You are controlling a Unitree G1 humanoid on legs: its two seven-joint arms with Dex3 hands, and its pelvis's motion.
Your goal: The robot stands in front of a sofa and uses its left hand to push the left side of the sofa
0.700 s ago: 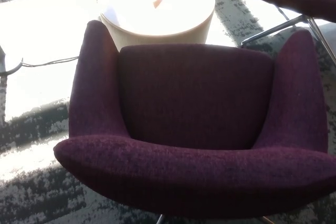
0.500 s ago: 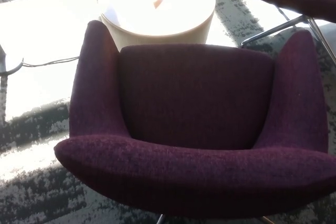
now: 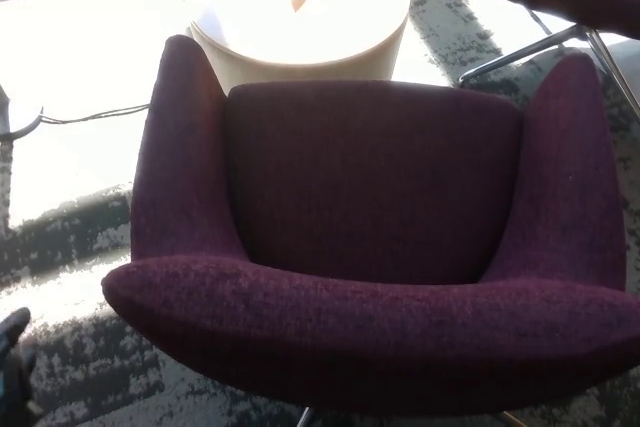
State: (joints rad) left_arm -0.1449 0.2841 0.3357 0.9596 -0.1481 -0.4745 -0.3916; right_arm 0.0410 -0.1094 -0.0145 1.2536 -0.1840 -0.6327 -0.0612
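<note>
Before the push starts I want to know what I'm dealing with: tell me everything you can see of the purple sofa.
The sofa is a single-seat piece in dark purple, nubby fabric, seen from behind and above. Its rounded backrest runs along the bottom, two upright armrests flank an empty seat, and thin metal legs peek out below. It stands on grey patterned carpet, with a round white table just beyond it. The left hand shows at the lower left, apart from it.
</note>
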